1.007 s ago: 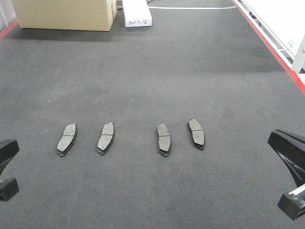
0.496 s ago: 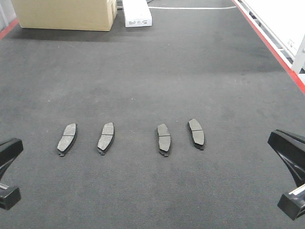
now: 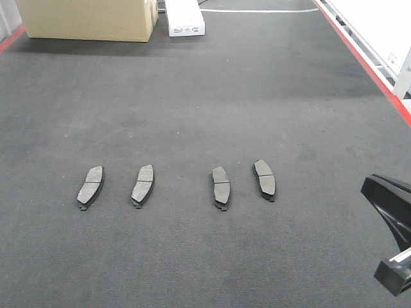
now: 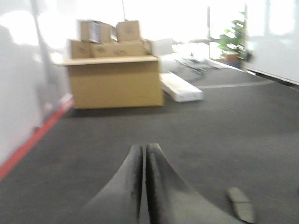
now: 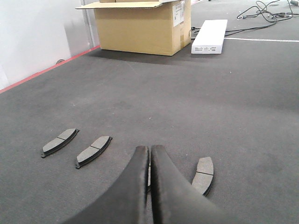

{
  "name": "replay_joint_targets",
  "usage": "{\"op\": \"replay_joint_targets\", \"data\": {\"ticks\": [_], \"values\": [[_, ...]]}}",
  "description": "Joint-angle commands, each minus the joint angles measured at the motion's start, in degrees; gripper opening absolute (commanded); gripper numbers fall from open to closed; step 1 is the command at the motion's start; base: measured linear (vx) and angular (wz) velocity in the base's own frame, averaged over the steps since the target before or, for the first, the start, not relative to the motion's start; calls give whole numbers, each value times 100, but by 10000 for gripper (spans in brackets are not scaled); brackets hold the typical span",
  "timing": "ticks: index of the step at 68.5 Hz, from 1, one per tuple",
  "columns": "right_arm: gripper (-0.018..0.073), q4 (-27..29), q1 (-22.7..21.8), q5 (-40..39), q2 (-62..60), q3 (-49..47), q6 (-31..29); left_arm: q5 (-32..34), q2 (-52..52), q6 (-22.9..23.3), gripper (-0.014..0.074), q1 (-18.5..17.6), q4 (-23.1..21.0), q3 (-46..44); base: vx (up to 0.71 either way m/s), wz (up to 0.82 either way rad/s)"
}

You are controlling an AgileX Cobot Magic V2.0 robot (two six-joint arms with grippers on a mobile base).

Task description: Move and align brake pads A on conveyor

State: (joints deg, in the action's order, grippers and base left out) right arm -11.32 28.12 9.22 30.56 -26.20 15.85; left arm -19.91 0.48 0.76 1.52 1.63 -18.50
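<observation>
Withdrawn from the front view's lower left, left gripper (image 4: pixel 145 186) closed, empty. Right gripper (image 5: pixel 150 186) still in view at lower right, also closed, empty. Four brake pads A (image 3: pixel 220 187) rowed mid-frame on conveyor (image 3: pixel 205 96). Risk: uneven spacing persists; nudging could skew them.

Far off, a cardboard box (image 3: pixel 87 19) beside a flat white carton (image 3: pixel 184 17).

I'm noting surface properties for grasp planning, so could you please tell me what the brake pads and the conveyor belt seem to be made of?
The brake pads look like matte, grainy grey friction compound on a darker, thin backing plate, probably metal; a fine groove crosses each face. The conveyor looks like dark charcoal woven or felt-like fabric, non-glossy, with a fine ribbed texture and red edge strips.
</observation>
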Motion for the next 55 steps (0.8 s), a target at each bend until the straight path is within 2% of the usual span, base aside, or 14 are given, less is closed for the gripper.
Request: {"op": "replay_joint_targets", "data": {"ticks": [1, 13, 29, 55], "values": [[-6, -57, -21, -393, 14, -160, -12, 437, -207, -1, -6, 307, 87, 172, 0, 0], [-6, -57, -21, -402, 14, -160, -12, 615, -189, 42, -6, 379, 189, 853, 0, 0], [-6, -57, -21, -397, 14, -160, -12, 1598, -189, 47, -6, 379, 140, 1941, 0, 0], [-6, -57, -21, -397, 14, -160, -12, 1441, -189, 43, -6, 379, 146, 1937, 0, 0]]}}
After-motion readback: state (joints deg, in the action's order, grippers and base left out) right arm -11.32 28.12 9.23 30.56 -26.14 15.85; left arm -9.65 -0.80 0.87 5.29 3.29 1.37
